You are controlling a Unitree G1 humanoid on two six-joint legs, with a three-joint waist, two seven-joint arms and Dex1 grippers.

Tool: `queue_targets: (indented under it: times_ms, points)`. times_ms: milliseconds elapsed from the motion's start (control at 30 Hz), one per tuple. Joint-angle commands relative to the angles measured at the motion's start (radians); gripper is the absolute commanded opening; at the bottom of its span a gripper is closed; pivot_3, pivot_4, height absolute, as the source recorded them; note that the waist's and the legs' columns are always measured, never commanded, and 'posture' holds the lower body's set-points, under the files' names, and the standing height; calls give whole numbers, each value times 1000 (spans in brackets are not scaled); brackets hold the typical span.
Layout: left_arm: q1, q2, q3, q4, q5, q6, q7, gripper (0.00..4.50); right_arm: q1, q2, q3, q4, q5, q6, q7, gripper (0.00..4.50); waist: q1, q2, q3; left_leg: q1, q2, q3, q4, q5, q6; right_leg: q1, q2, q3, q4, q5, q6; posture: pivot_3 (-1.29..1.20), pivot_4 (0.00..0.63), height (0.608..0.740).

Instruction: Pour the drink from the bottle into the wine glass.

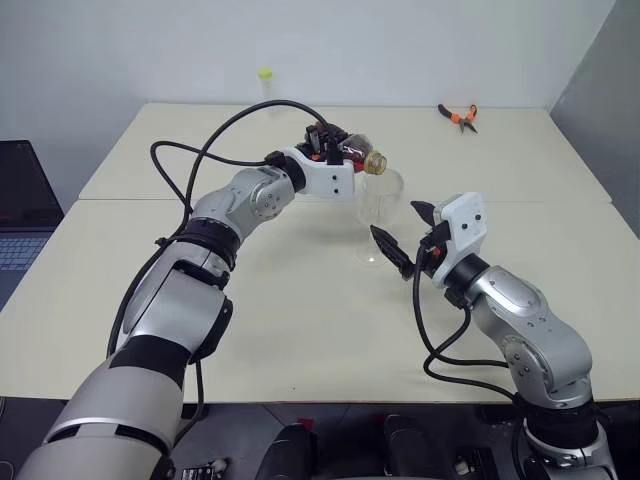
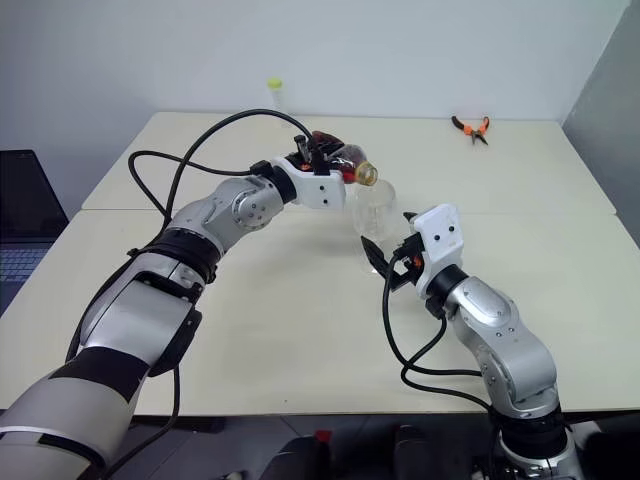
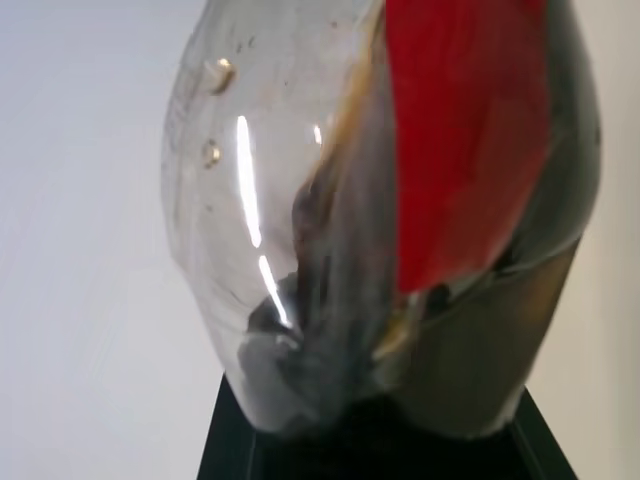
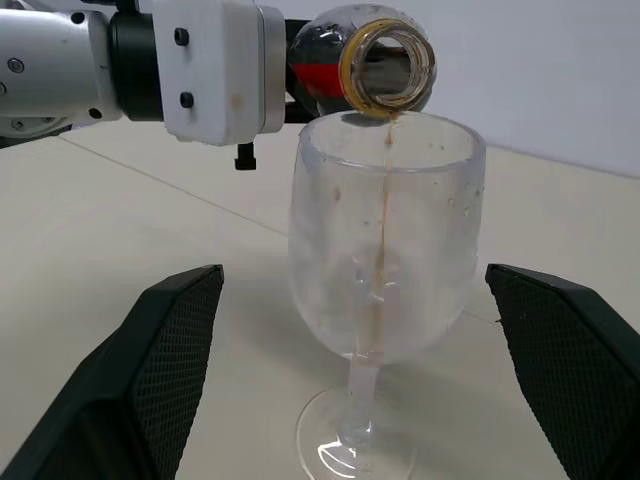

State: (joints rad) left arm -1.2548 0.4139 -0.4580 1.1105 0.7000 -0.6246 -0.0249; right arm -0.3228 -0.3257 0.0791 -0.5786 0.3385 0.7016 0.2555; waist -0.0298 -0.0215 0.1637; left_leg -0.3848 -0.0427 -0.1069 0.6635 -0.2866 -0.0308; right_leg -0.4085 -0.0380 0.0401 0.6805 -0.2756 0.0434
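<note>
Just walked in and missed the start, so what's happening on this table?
The left end effector holds the bottle tipped over the wine glass, and a thin stream of the drink runs into the bowl. The right end effector stands open on either side of the glass, not touching it.

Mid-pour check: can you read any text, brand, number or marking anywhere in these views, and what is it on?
No text can be read anywhere.
Red label on the bottle: plain red patch, any print unreadable.
Wine glass: no markings.
Left gripper and right gripper housings: blank white.
</note>
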Motion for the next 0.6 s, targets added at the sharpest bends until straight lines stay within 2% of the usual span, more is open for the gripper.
queue_targets:
  times_ms: [33,600]
  points:
    - [-58,17,-2,-10,9,-20,46,706,-14,9,-11,-24,0,-1,-4,4500,0,0,0,0,0,0,0,0,0,0,0,0,0,0,0,0,150,740]
    - [-88,22,-18,24,38,-29,83,687,-13,18,-16,-29,0,12,3,4500,-1,0,0,-1,0,0,0,0,0,-1,0,0,0,0,0,0,150,740]
